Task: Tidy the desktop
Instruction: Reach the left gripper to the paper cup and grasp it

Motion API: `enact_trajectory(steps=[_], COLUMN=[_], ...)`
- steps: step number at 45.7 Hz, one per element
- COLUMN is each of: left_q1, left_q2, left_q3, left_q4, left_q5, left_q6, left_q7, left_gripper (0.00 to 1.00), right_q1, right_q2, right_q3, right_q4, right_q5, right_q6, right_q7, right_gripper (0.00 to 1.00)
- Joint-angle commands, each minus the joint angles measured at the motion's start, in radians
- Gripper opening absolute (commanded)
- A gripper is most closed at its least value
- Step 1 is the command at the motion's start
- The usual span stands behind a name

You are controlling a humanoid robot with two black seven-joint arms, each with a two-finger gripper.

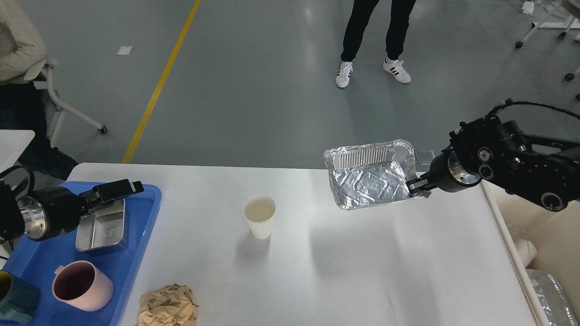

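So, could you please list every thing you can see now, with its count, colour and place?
desktop: 1, white, fills the lower view
paper cup: 1, cream, upright near the desktop's middle
foil tray: 1, silver, held above the desktop's far right part
crumpled paper: 1, tan, near front edge
blue tray: 1, blue, on the left end
steel box: 1, silver, in the blue tray
pink mug: 1, pink, in the blue tray
teal cup: 1, teal, at lower left edge
bin: 1, beige, right of the desktop
person: 1, black trousers, white shoes, beyond the desktop
left gripper: 1, black, over the blue tray
right gripper: 1, black, fingers pinch the foil tray's rim
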Motion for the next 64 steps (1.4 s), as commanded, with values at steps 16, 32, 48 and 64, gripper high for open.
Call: enact_trajectory(steps=[16, 32, 48, 64], left_q1=[-0.269, -0.297, -0.306, -0.311], left_q2=[-0.546, -0.758, -0.748, -0.741], left_q3=[0.272, 0.356, 0.376, 0.424], left_q4=[0.425, 0.557, 0.555, 0.555], left_q5=[0.120, 0.124, 0.124, 0.124], left_q6=[-0.001, 0.001, -0.001, -0.008], left_q7=[0.014, 0.052, 0.089, 0.085], left_gripper=[0.97, 0.77, 0.38, 0.00], right_q1=[-0.003, -0.002, -0.002, -0.002], right_q2=[-0.007, -0.004, -0.006, -0.006], right_q3=[0.003, 0.005, 0.006, 0.006], right_q4=[0.000, 0.000, 0.000, -0.002], right_q5=[0.000, 0.000, 0.000, 0.000], right_q6=[-0.009, -0.020, -0.023, -0.025], right_q7=[0.002, 0.002, 0.000, 0.000], right_gripper=[0.00, 0.00, 0.00, 0.00])
